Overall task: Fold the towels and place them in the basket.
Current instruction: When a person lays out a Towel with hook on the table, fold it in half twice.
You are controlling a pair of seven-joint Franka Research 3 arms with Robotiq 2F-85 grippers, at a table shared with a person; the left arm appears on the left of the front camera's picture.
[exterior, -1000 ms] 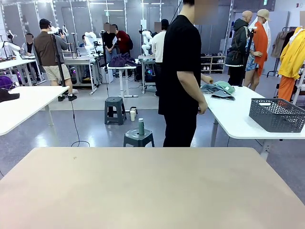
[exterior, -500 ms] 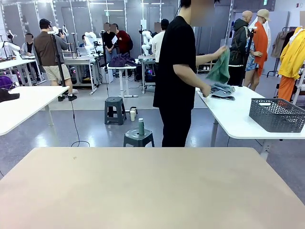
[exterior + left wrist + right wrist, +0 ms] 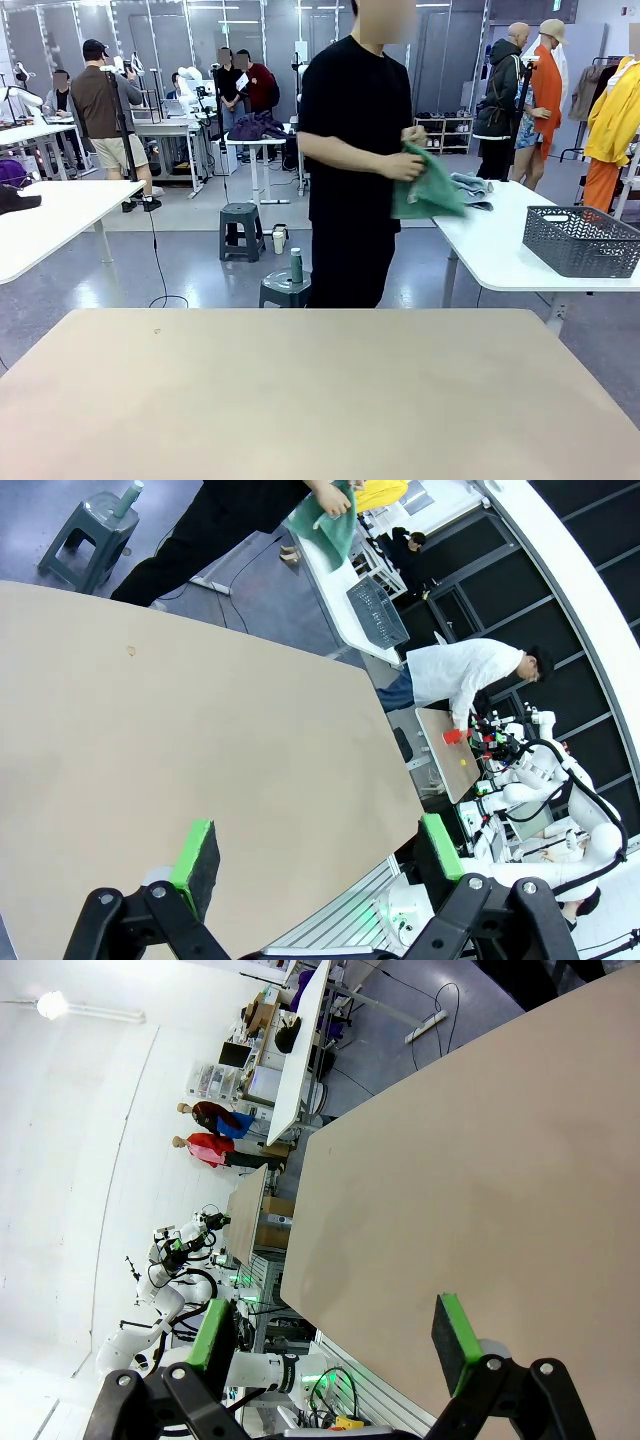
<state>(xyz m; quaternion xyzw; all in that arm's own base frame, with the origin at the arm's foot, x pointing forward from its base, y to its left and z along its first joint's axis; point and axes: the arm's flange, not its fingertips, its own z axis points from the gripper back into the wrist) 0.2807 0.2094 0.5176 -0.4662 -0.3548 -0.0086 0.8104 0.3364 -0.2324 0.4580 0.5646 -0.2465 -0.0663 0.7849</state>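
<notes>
Front view | beige table (image 3: pixel 320 400), grey floor (image 3: pixel 190 265) | left gripper (image 3: pixel 316 828) wide | right gripper (image 3: pixel 333 1312) wide

Black linkages, silver screws, green-padded left fingers (image 3: pixel 198 855), right fingers (image 3: pixel 455 1345); person (image 3: pixel 350 140) in black tee, black trousers

I can read no word, number, brand or sign anywhere in my views; whatever print there may be is too small or too blurred to make out.
</notes>
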